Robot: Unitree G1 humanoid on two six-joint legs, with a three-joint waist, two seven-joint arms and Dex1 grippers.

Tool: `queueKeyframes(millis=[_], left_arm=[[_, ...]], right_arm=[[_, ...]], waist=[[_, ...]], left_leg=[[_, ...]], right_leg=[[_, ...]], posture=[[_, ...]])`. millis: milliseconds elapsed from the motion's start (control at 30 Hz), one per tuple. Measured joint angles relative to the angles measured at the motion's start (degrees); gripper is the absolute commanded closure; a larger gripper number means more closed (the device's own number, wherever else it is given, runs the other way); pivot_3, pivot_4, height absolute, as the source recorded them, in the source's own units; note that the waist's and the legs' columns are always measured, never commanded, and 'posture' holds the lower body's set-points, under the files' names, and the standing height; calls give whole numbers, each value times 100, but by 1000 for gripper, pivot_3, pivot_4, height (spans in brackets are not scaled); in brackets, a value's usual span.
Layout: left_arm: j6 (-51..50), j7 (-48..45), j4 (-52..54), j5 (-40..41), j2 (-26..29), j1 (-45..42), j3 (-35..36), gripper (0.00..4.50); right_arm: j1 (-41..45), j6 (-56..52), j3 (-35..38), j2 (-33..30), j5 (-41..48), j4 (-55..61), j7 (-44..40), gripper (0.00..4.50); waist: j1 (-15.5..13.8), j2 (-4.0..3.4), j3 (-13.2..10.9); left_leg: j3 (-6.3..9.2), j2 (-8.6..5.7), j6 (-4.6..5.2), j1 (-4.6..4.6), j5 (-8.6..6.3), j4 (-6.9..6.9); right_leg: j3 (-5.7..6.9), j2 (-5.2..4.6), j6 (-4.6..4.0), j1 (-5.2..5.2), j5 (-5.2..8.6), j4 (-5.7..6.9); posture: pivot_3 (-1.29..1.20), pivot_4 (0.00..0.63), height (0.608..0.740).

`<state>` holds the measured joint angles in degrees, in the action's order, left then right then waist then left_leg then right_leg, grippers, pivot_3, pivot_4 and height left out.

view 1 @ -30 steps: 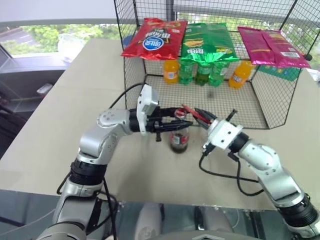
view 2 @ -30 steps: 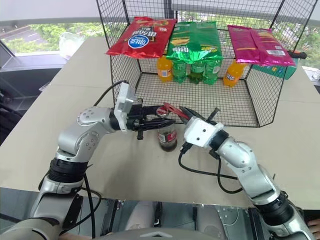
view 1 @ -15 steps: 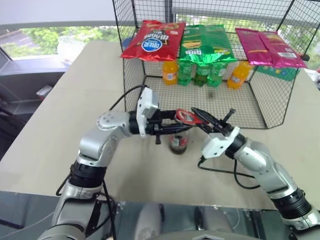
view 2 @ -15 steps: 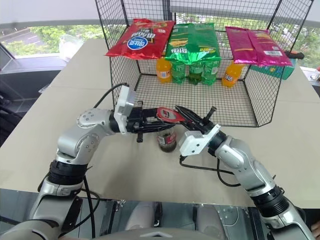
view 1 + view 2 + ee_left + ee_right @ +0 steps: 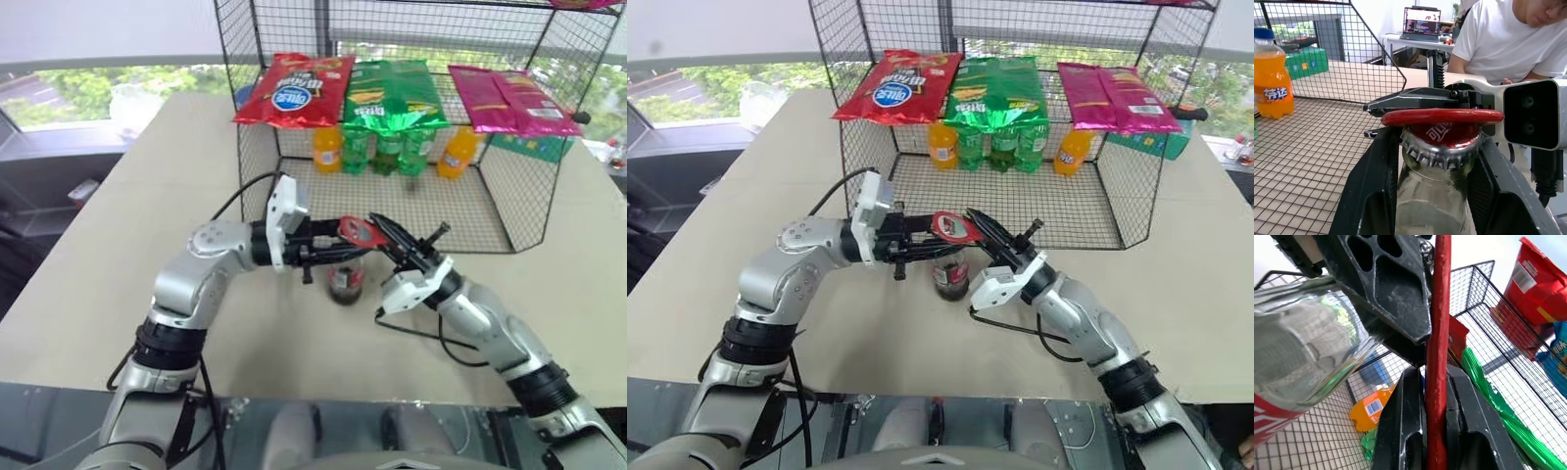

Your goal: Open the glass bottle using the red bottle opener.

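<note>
Left wrist view: the crimped cap of the glass bottle (image 5: pixel 1437 156) sits between the left gripper's (image 5: pixel 1436 166) 2 black fingers, with the ring of the red bottle opener (image 5: pixel 1442 116) lying flat on it.
Left grip: clamped on the neck just below the cap, likely to brace the bottle against the coming pry.
Right grip: the right gripper (image 5: pixel 1435 396) is clenched on the opener's handle, edge-on between its fingers, so the wrist can lever it.
Bottle: upright on the table (image 5: pixel 147 196), just in front of the wire rack (image 5: pixel 490 211).
Status: cap on; ring apparently seated.
</note>
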<state>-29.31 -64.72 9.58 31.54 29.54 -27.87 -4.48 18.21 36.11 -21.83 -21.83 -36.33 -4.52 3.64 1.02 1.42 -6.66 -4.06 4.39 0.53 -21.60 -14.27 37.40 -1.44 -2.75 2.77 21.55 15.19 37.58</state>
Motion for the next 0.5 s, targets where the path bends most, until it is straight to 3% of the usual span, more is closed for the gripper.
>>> queueKeyframes(millis=[333,500], left_arm=[[-11,19,75,-4,32,93,11,3234],[30,6,104,-32,24,103,2,3235]], right_arm=[[92,180,-8,-135,-388,-110,334,4500],[313,147,17,-540,-566,190,241,4500]], waist=[[9,-6,44],[0,-8,43]], left_leg=[[-10,1,0,9,0,-16],[-12,1,0,-2,0,-20]], right_leg=[[-10,-1,-4,2,2,-4],[-11,-2,-4,14,2,-8]], posture=[[0,150,740],[0,150,740]])
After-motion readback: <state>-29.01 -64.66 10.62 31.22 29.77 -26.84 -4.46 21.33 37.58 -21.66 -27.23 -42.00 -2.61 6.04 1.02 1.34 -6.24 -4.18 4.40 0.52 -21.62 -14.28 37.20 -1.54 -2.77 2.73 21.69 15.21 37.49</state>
